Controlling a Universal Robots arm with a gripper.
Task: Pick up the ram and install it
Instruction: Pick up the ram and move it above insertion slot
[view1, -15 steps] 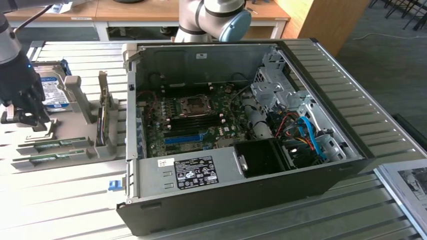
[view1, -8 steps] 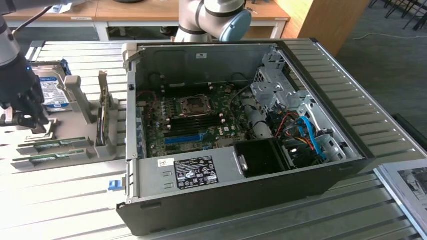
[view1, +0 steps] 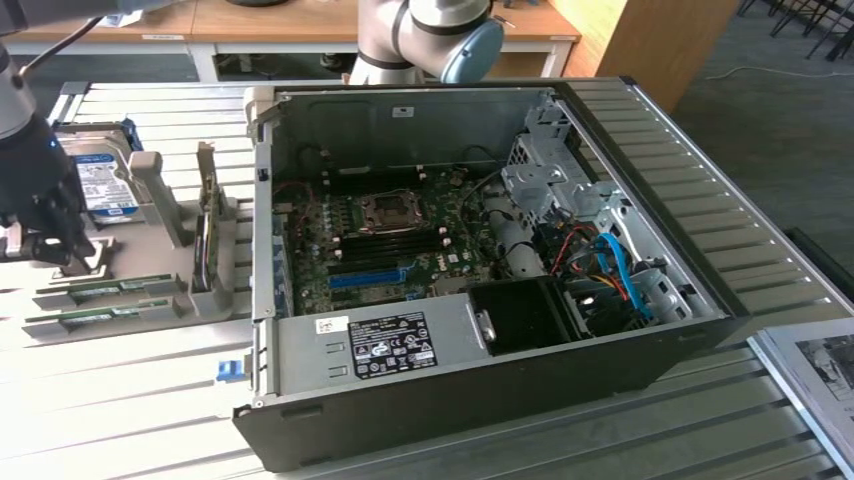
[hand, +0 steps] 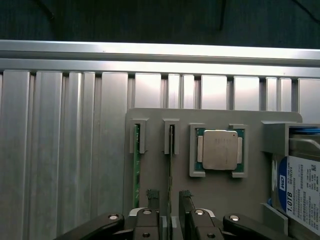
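1. Right, the ram (hand: 170, 160) stands on edge in a narrow slot of the grey holder (hand: 150, 116), running straight out ahead between the two fingers (hand: 152, 196).
2. The fingers are slightly open, one on each side of the stick, and a gap shows between each tip and the board, so nothing is pinched.
3. The gripper (hand: 169, 197) hovers low over the near end of the holder, centred on that slot.
4. Just outside one finger, a second green stick (hand: 136, 175) sits in the neighbouring slot, parallel to the first.
5. Beyond the other finger, a processor chip (hand: 219, 150) with a silver lid lies flat in its square recess.
6. Further out on that same side is a hard drive (hand: 306, 187) with a blue-and-white label, at the holder's edge.
7. The holder rests on a ribbed metal table (hand: 60, 150), which stretches ahead of the fingertips.
8. In the exterior view the gripper (view1: 64, 258) is down at the holder. Well away from the fingers, towards the exterior view's right, the open computer case (view1: 400, 425) lies on its side.
9. Inside it, the motherboard (view1: 387, 230) faces up, with a blue slot (view1: 364, 278) near its lower edge.
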